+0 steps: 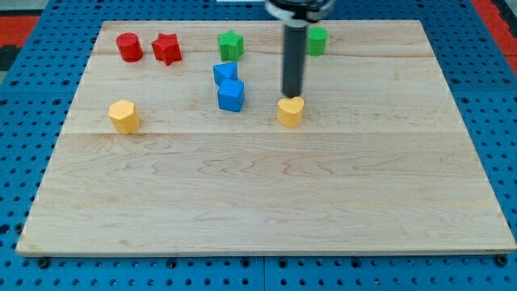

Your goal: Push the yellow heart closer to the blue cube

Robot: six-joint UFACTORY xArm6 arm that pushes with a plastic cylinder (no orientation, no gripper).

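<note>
The yellow heart lies a little right of the board's middle, in its upper half. The blue cube sits to its left, with a gap between them. A second blue block touches the cube's top side. My tip stands just above the yellow heart, at its top edge, close to it or touching it. The rod rises straight up out of the view's top.
A red cylinder and a red star are at the top left. A green star and a green block flank the rod at the top. A yellow hexagon-like block lies at the left. The wooden board rests on a blue pegboard.
</note>
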